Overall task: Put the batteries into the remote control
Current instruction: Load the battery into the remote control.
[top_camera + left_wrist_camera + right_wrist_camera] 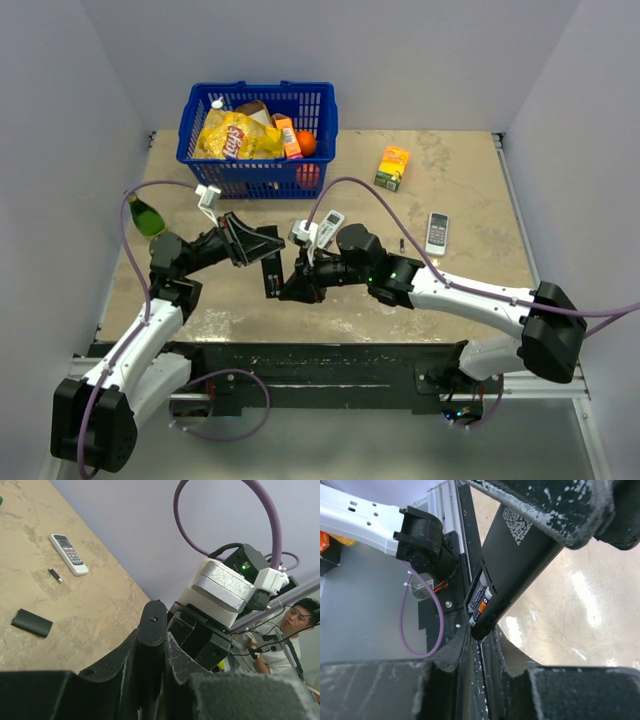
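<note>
Black remote control (272,270) sits mid-frame in the top view, clamped by the left gripper (266,247), two batteries (480,597) seated in its open bay. The right gripper (480,647) stands narrow about its lower end; whether it grips, I cannot tell. A loose battery (402,244) lies beside a white remote (436,232), right of centre.

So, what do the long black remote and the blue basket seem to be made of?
The long black bar-shaped remote looks like matt plastic: smooth, dull, with a code square printed on it. The blue lattice basket looks like moulded plastic, a little glossy, its grid walls even and thin. Sight alone cannot confirm either.
</note>
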`<state>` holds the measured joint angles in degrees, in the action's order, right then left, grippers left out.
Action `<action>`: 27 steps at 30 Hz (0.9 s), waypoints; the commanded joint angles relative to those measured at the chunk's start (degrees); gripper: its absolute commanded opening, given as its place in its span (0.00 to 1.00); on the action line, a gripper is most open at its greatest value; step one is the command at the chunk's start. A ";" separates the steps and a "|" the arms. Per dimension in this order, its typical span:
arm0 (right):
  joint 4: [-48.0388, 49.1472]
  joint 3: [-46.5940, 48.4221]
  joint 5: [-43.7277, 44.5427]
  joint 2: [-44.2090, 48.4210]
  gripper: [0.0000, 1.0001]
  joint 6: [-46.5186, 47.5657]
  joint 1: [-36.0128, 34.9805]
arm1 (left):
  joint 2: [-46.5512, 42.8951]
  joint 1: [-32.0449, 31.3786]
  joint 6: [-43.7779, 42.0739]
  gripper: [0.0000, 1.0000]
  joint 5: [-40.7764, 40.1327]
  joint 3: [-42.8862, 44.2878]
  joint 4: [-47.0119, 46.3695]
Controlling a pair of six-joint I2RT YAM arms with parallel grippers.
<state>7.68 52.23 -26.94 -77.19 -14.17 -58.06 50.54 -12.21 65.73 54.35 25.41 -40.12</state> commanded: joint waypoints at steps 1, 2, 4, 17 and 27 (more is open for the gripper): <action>6.46 3.58 5.76 -0.33 0.08 -0.50 1.11 | -2.46 -3.00 3.88 0.00 -0.12 0.87 3.29; 6.82 3.50 6.02 0.02 0.08 -1.29 1.28 | -2.64 -3.17 3.70 0.00 -0.64 0.78 3.64; 8.22 3.15 7.25 0.37 0.09 -2.08 1.29 | -3.43 -3.35 3.78 0.00 -1.35 0.08 3.91; 6.21 0.34 13.15 3.88 0.30 -2.97 1.37 | -4.32 -3.79 -14.12 0.00 -12.05 7.70 25.22; 3.66 -3.89 14.90 10.74 0.53 -1.12 1.55 | 1.05 -3.79 -22.06 0.00 -16.82 14.49 28.79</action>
<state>9.89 49.04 -15.18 -68.88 -16.91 -56.66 51.07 -15.79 46.28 38.24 36.75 -11.88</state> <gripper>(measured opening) 0.516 0.237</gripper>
